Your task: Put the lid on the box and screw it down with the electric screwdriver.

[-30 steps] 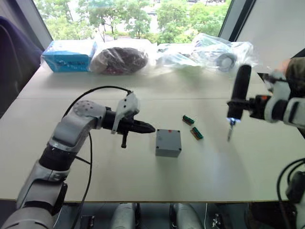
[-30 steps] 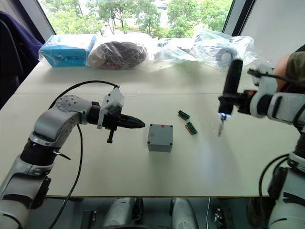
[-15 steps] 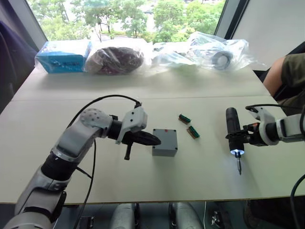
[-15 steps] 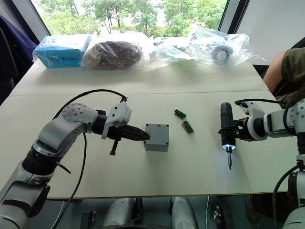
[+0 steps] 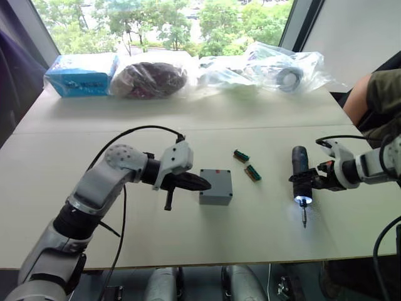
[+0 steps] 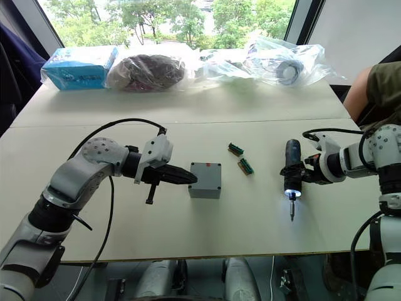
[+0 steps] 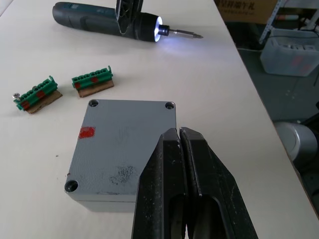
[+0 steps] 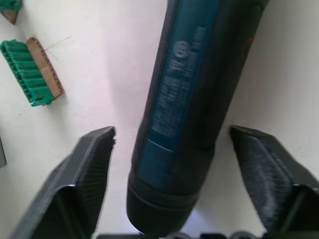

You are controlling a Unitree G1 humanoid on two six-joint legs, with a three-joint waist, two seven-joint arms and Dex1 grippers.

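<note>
My left gripper [image 7: 179, 137] pinched closed over matte grey box [image 7: 122, 145], right gripper [image 8: 174, 149] released, straddling smooth cylindrical electric screwdriver [image 8: 197, 89]

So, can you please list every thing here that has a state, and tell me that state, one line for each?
Box: closed, lid on top, standing flat on the table.
Electric screwdriver: lying on the table, tip light on.
Left claw: shut, tips over the box edge.
Right claw: open, fingers either side of the screwdriver, not touching it.
Two green connector pieces: lying loose beside the box.
</note>
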